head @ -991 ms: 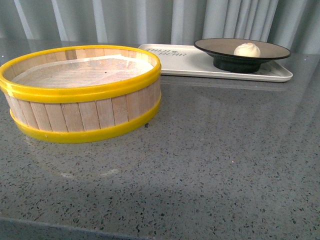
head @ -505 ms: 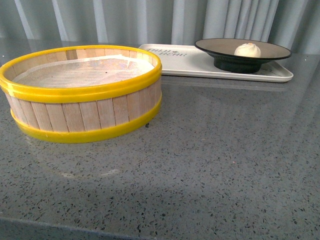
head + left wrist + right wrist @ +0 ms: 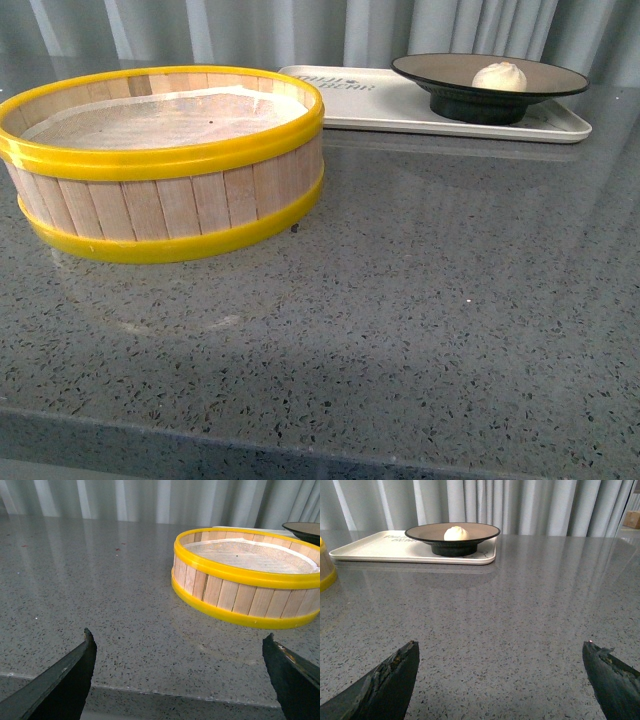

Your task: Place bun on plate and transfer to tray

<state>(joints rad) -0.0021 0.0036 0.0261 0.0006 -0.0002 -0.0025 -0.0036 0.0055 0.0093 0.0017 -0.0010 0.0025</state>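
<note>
On the tray (image 3: 400,112), long axis sideways, plate (image 3: 560,80) with bun (image 3: 498,76); both hands wide, empty.

Both grippers are spread wide with nothing between the fingers: left gripper (image 3: 180,672), right gripper (image 3: 500,672), each hanging low.

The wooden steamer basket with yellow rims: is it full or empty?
Empty. The wooden steamer basket with yellow rims holds only its white paper liner; the small white steamed bun lies elsewhere, on the black-rimmed brown plate.
</note>
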